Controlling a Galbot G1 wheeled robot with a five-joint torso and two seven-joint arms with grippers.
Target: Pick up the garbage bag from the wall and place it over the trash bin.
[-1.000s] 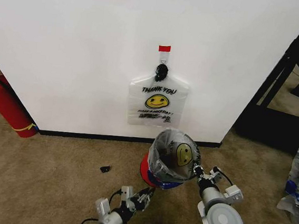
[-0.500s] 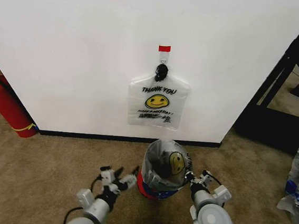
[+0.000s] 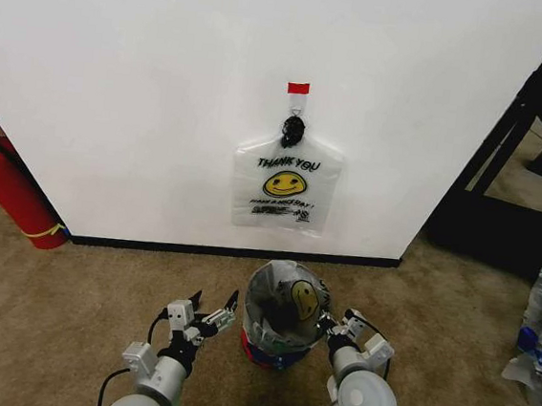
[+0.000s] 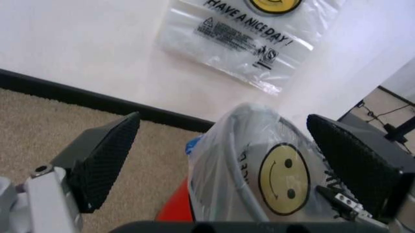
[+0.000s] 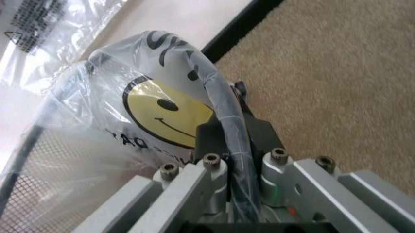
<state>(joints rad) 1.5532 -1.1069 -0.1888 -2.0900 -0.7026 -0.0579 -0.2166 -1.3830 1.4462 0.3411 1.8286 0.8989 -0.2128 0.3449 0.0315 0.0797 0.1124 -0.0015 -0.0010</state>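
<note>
On the carpet below the wall (image 3: 117, 102), now upright and lowered from its tilt: trash bin (image 3: 276, 349), lined with a smiley garbage bag (image 3: 292, 301), rim pinched shut in right tool (image 3: 334, 326), left tool (image 3: 210, 314) released, wide open alongside.

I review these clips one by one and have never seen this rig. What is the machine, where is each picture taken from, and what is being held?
This is a wheeled robot with two arms. The head view looks down from its head camera; the other two come from cameras on its wrists.

On the carpet by the white wall stands a small trash bin already lined with a smiley-face bag. A second garbage bag hangs from a hook on the wall. A red fire extinguisher lies at the left.

The right gripper is shut on the trash bin's bag-covered rim; its wrist view shows this close up. The left gripper is open beside the bin, holding nothing.
</note>
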